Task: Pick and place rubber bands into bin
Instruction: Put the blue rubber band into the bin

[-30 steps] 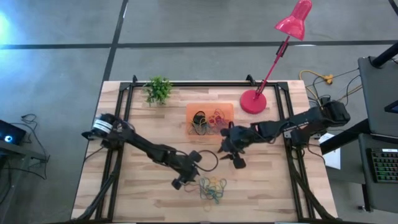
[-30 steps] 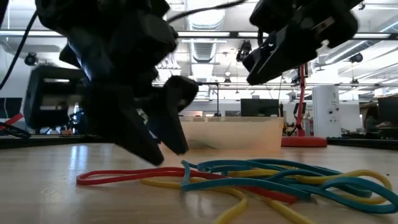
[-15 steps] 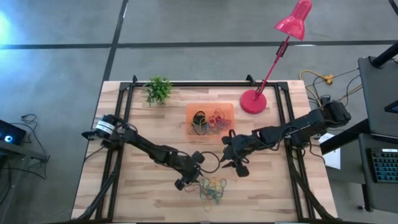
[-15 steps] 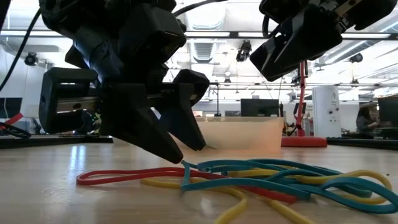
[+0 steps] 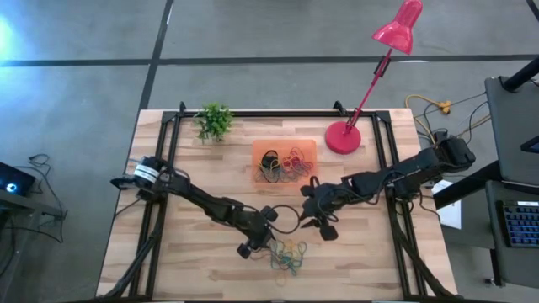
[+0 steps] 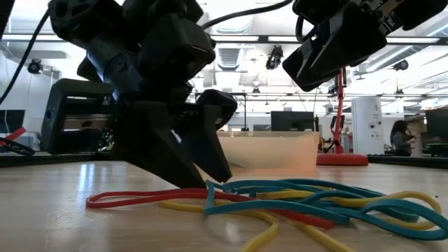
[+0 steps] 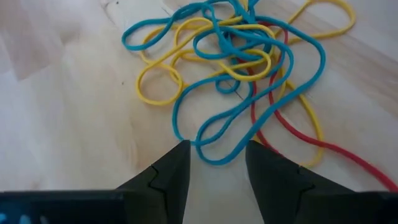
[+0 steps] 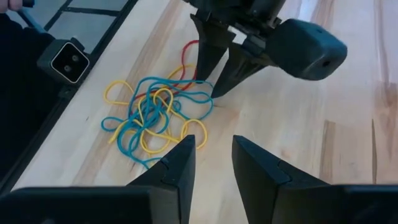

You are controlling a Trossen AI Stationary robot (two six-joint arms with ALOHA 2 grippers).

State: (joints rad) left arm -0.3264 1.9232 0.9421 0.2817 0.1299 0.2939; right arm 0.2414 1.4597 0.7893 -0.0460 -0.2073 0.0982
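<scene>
On the far side, the bin (image 5: 284, 162) holds several rubber bands; a near tangle (image 5: 289, 254) remains, left gripper (image 7: 217, 163) spread over it, right gripper (image 8: 213, 163) hovering with fingers apart

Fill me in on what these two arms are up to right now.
They're clearing rubber bands off the table into the orange bin, which already holds several. The left end effector is down at the loose pile of rubber bands, open, with a blue loop lying between its fingertips. The right end effector hovers empty between the bin and the pile, fingers apart.
</scene>
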